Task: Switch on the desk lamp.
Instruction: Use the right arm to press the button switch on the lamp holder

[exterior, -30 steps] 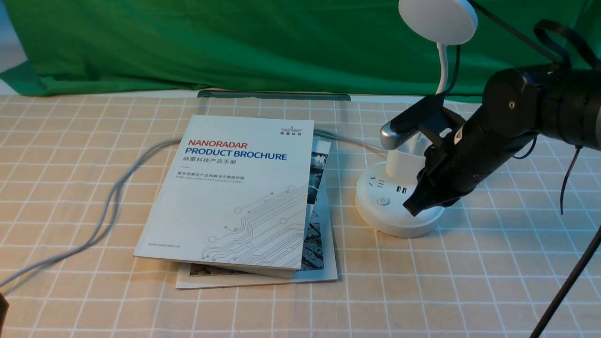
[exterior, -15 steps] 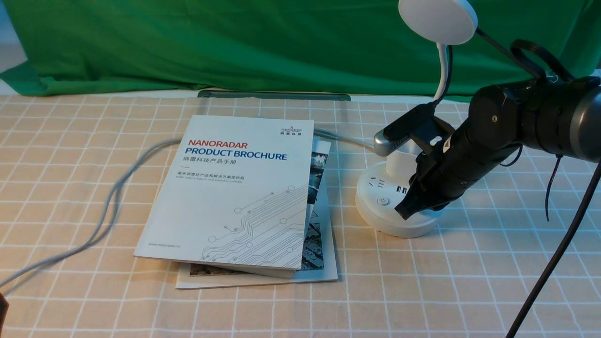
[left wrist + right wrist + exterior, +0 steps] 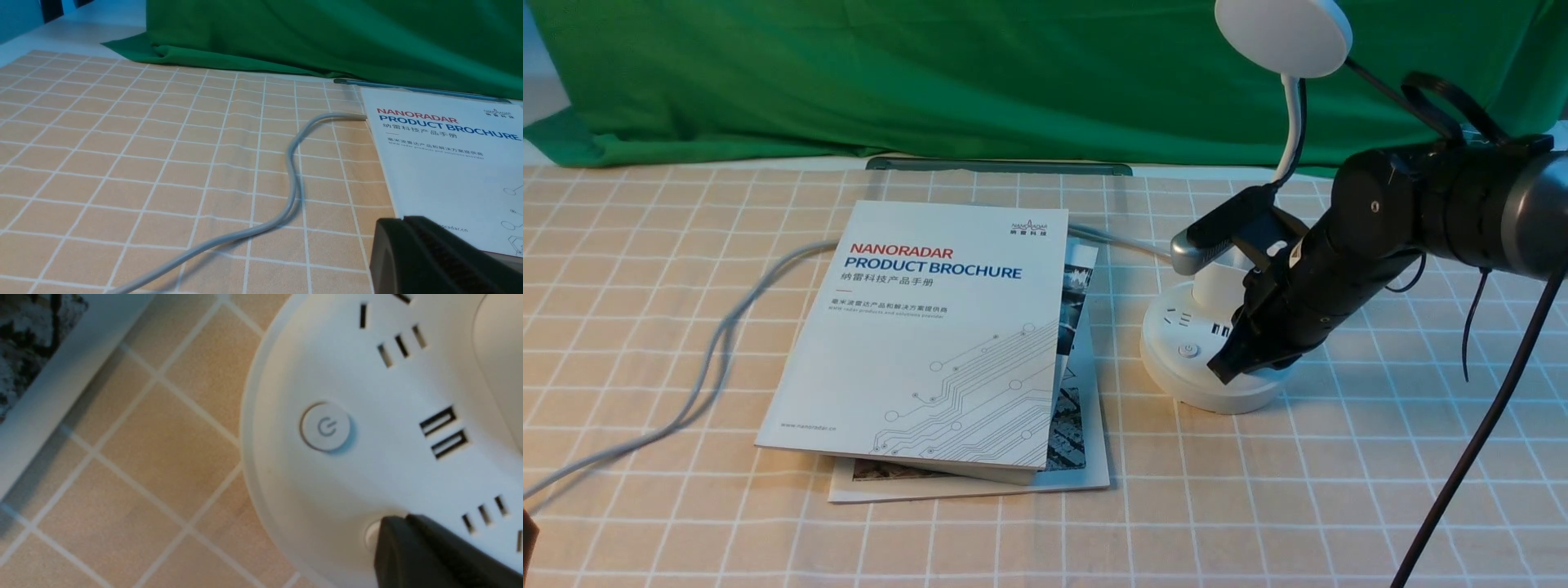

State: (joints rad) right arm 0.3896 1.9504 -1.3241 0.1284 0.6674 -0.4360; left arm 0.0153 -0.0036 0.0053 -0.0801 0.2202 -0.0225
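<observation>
Reaching inward from the right, my right arm (image 3: pixel 1429 204) angles down, its claw (image 3: pixel 402 517) closed with the fingers together over one button of the lamp's base (image 3: pixel 286 486); the other button (image 3: pixel 327 426) sits uncovered nearby.

lamp head (image 3: pixel 1284 34) cut off at top; one round button (image 3: pixel 372 535) partly hidden by fingers (image 3: pixel 408 551)

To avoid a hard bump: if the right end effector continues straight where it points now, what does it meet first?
Probably the round button on the lamp base, partly hidden by the right end effector; remaining gap is unclear.
</observation>
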